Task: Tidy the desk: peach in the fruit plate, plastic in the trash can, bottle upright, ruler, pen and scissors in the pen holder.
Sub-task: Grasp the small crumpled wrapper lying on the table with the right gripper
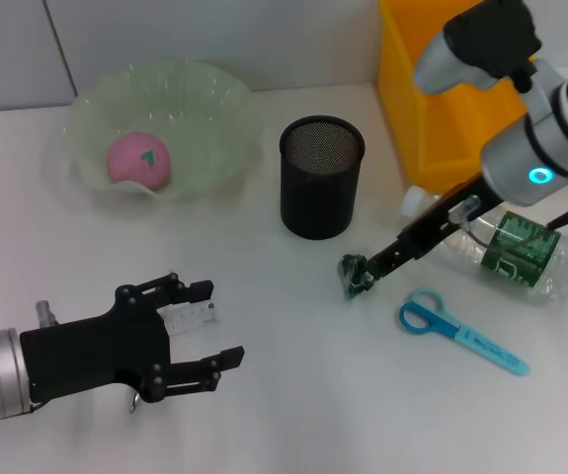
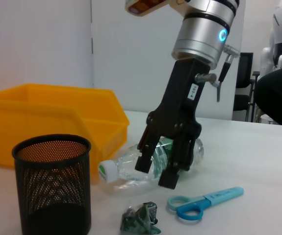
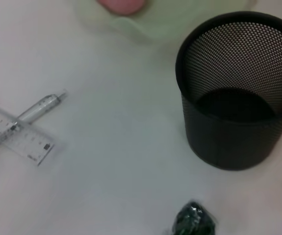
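reaching for the plastic wad (image 1: 355,276) at 9 o'clock of the bottle (image 1: 506,249), your spread right pincer (image 2: 158,172) could nudge it away; left pincer (image 1: 204,336), spread, hovers over the ruler (image 1: 191,316).

Head view: the left gripper (image 1: 204,336) covers most of the transparent ruler (image 1: 191,317); the pen beneath it is hidden. The yellow bin (image 1: 432,109) is cut off by the picture's top edge and partly masked by the right arm (image 1: 521,89). The arm also crosses the lying bottle (image 1: 521,255), hiding its neck.

Left wrist view: the right gripper (image 2: 163,174) stands before the bottle (image 2: 126,166), concealing its middle; the label text is unreadable.

Right wrist view: the peach (image 3: 122,5) is cut off and blurred; the ruler (image 3: 13,132) runs out of frame; the crumpled plastic (image 3: 193,221) is partly cropped.
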### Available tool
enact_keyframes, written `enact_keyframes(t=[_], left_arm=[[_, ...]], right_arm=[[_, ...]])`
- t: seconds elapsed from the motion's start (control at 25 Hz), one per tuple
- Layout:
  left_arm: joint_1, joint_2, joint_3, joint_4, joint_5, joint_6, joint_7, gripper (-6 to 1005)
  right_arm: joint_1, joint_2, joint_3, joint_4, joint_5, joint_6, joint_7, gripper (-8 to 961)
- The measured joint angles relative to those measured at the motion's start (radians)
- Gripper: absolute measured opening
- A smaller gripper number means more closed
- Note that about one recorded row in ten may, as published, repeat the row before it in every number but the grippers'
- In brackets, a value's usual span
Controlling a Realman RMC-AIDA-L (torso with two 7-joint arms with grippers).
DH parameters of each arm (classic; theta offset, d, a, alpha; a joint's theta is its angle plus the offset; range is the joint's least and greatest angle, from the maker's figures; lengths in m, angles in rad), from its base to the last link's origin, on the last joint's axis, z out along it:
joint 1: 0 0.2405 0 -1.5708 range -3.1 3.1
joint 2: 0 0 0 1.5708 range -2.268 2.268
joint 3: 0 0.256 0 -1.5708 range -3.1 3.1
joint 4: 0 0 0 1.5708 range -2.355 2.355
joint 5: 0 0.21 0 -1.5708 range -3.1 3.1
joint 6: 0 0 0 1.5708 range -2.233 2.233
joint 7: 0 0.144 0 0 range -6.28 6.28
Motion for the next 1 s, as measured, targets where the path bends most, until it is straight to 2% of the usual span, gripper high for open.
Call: enact_keyframes(t=[0.4, 1.0], left_arm=[[-0.011, 0.000, 0.000, -0.009, 0.008, 0.002, 0.001, 827], [-0.011, 0.002, 0.009, -0.015, 0.011, 0.012, 0.002, 827]], right_arm=[[0.025, 0.003, -0.096, 0.089, 0.009, 0.097, 0.022, 816], [0.066, 0.002, -0.123, 0.168, 0.038, 0.148, 0.023, 814]])
